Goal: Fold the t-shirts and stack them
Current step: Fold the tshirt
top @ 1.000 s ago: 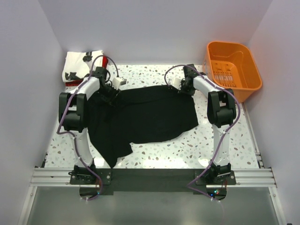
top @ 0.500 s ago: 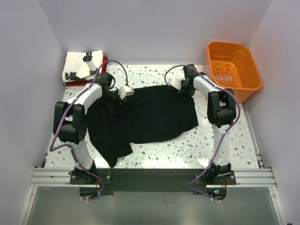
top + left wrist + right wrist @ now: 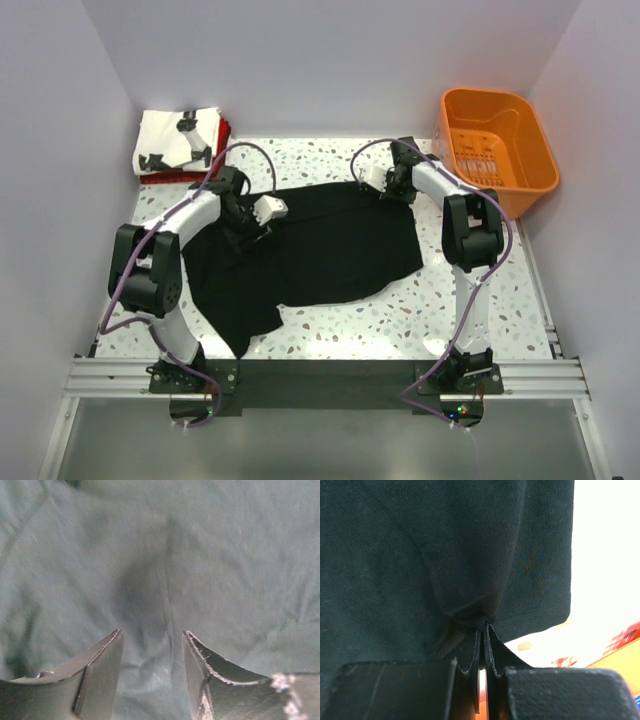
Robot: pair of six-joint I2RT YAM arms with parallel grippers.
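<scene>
Black t-shirt (image 3: 320, 250) was spread, wrinkled, across the middle of the bench (image 3: 400, 315), with one flap trailing toward the near-left edge. White t-shirt (image 3: 165, 135) with black figures was stacked on the red t-shirt (image 3: 160, 177) in the far-left corner.

Right gripper (image 3: 482, 630) was clamped on a small pinch of black cloth beside the hem, at the shirt's far edge. Left gripper (image 3: 152, 640) was held with jaws apart over the shirt's far-left part, nothing seen between them. Contact with the cloth could not be told.

Risks, as judged:
- The right pinch was thin and close to the hem, so it could slip out if pulled hard or lifted fast.
- The left jaws were set over wrinkled inner cloth, not a clear corner. Several layers could be caught, and a bunched, crooked fold could result.
- Uneven pulls from the two arms could drag the shirt instead of flattening it.

Orange basket (image 3: 490, 95) was parked in the far-right corner, near the right arm. The stack lay near the left arm, so a wide swing could knock it. Nothing was seen between the grippers and the shirt.
</scene>
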